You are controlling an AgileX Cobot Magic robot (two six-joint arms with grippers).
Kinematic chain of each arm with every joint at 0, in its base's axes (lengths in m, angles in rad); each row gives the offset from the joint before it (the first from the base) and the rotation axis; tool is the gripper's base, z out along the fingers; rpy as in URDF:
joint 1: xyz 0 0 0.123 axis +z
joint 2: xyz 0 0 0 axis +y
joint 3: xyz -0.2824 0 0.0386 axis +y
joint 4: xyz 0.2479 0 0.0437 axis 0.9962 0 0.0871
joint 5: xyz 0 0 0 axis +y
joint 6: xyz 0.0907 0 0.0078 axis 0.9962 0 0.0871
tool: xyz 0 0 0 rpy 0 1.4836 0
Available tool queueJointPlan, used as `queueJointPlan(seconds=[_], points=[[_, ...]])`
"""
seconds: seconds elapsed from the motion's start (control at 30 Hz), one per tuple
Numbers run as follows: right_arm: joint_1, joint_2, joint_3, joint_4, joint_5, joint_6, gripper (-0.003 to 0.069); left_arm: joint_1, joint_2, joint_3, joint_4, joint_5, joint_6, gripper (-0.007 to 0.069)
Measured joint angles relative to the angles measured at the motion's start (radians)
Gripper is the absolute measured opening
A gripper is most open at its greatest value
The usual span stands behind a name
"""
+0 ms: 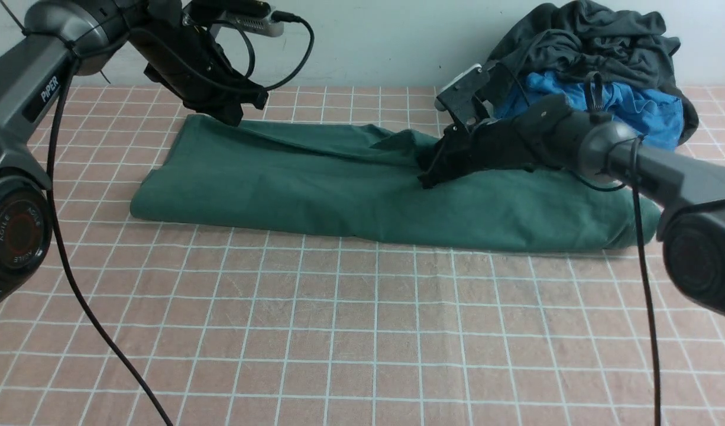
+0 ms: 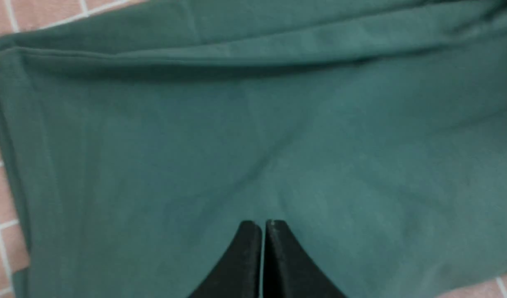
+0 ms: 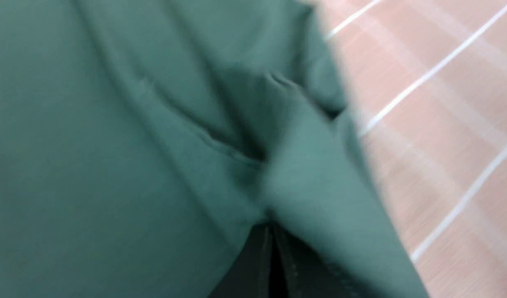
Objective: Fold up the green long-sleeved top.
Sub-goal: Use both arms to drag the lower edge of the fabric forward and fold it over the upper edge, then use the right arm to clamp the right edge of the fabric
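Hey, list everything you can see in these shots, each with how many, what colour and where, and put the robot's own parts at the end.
green long-sleeved top: one, dark green, folded into a long band across the table.
dark grey garment: one, dark grey, heaped far right by the wall.
blue garment: one, blue, under the grey heap.
tablecloth: one, pink with a white grid, covering the table.
left arm: one, grey and black, reaching over the top's far left corner.
right arm: one, grey and black, reaching over the top's middle.
left tool: one, black, shut, empty.
right tool: one, black, shut, at a crease.
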Motion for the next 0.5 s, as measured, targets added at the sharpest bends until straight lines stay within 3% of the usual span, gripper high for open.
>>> queueJointPlan(seconds=[0.23, 0.37, 0.47, 0.5], points=[[-0.047, 0.017, -0.064, 0.061, -0.305, 0.114, 0.0012, -0.002, 0.000, 0.000, 0.006, 0.063, -0.001, -0.0003], [-0.109, -0.054, -0.065, 0.049, -0.181, 0.171, 0.0055, -0.002, 0.000, 0.000, 0.037, 0.109, -0.001, -0.0003], [-0.159, -0.177, -0.065, -0.052, 0.084, 0.292, 0.0083, 0.001, 0.000, 0.000, 0.086, 0.137, -0.012, -0.0003], [-0.164, -0.193, -0.066, -0.069, 0.100, 0.317, 0.0084, 0.001, 0.000, 0.000, 0.089, 0.137, -0.017, -0.0003]])
